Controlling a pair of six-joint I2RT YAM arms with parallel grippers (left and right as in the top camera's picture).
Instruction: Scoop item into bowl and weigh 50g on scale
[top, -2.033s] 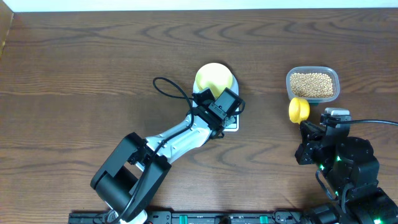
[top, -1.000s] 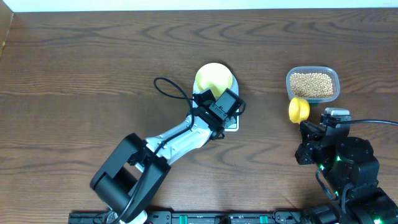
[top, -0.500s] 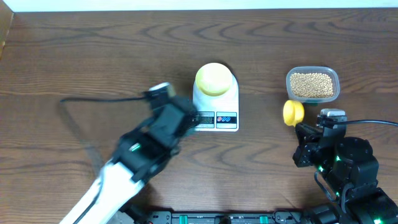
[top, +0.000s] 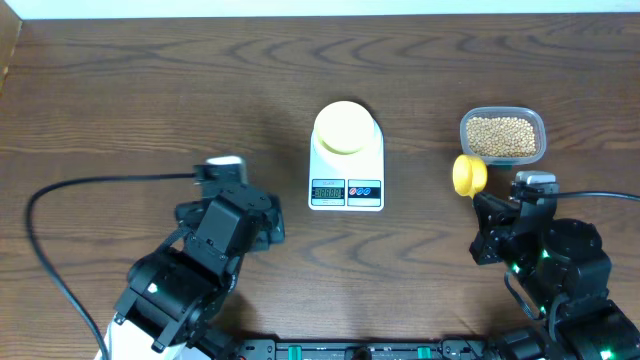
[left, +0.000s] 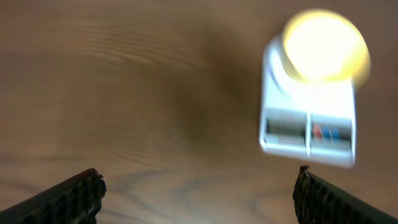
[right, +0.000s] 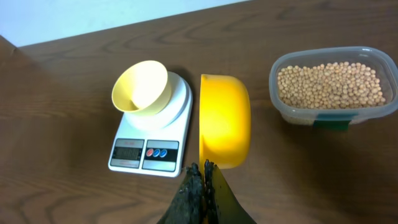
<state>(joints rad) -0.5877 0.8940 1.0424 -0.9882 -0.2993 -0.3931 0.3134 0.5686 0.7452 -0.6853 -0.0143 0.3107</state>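
We see the beans (top: 503, 136) lying in a clear tub (top: 466, 133) at the far right of the table (top: 140, 90), a full even layer. The bowl (top: 342, 128) sits on the round platform of the scale (top: 346, 190), which is at mid-table with its display and buttons facing the arms.

Our right gripper (right: 202, 177) has its jaws pressed together on the handle end of a yellow scoop (right: 225, 121). The scoop is on edge, between scale and tub. In the right wrist view its left edge is just clear of the right edge of the scale and there is bare wood between it and the tub. From overhead it is just beside the near left corner of the tub, and we cannot tell whether the two touch.

Our left gripper (left: 198, 186) has its jaws spread wide with only wood between them. It is well apart from the scale, on the scale's left. Its wrist view is blurred, with scale and bowl showing at upper right. A black cable (top: 60, 200) loops across the table left of that arm. Another cable (top: 600, 197) runs off to the right from the right arm.
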